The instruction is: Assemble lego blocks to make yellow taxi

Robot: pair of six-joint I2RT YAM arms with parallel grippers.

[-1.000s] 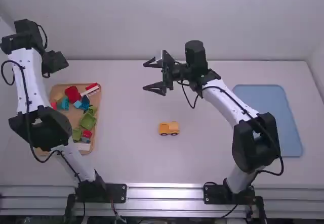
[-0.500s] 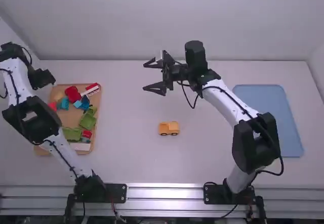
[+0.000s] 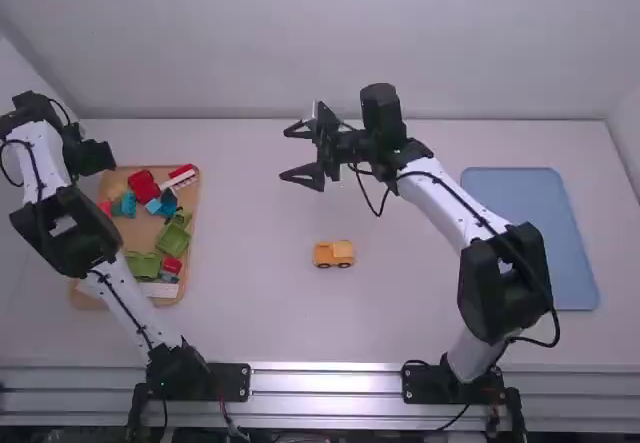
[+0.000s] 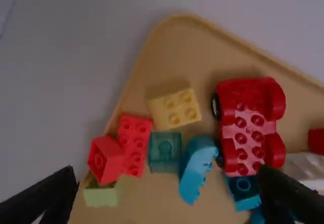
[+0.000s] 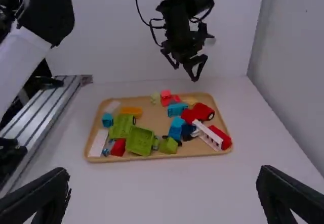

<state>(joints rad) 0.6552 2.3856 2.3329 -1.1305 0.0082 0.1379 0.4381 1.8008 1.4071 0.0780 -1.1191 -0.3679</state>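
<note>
Materials and surface finish.
Orange-yellow truck (image 3: 333,254): smooth plastic, matt sides; red vehicle (image 4: 248,128) and yellow block (image 4: 176,107): smooth moulded plastic, studded; tray (image 4: 177,47): wood-like, smooth, matt; table (image 3: 260,313): smooth, matt; rail (image 3: 325,381): metal, ridged, with bright reflective bands; blue panel (image 3: 530,233): smooth, matt, material indeterminate; arm links (image 3: 445,203): smooth, low sheen.

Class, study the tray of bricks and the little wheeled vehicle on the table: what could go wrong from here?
The yellow brick lies close against the teal block, so the open left gripper might catch or shove that neighbour when grasping. The orange-yellow vehicle stands on wheels with nothing holding it, so it could roll when a brick is pressed on.
</note>
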